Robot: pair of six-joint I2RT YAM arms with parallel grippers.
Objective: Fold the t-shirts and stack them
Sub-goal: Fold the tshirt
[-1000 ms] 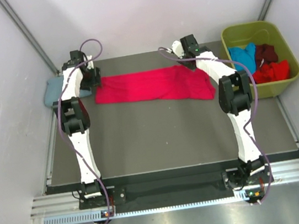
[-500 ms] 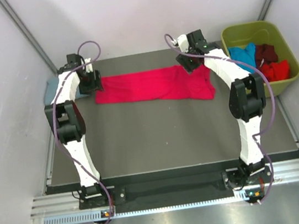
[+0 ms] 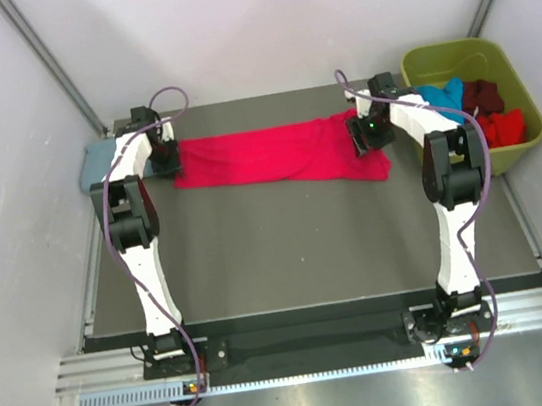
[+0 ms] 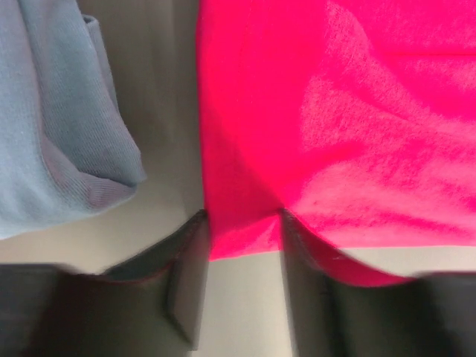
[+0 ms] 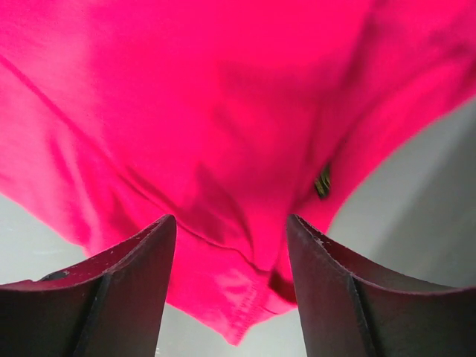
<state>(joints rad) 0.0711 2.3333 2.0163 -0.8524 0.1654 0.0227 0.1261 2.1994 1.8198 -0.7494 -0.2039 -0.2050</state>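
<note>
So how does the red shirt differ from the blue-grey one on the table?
The red shirt lies spread in a long strip across the far side of the table; the blue-grey shirt is a small compact bundle at its left edge. Red is vivid, blue-grey muted. Both are soft cloth, lying down.

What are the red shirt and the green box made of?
The red shirt looks like soft knit cloth, probably cotton: matte, wrinkled and lying limp. The green box looks like hard plastic: smooth walls, a rounded rim and a slight shine.
</note>
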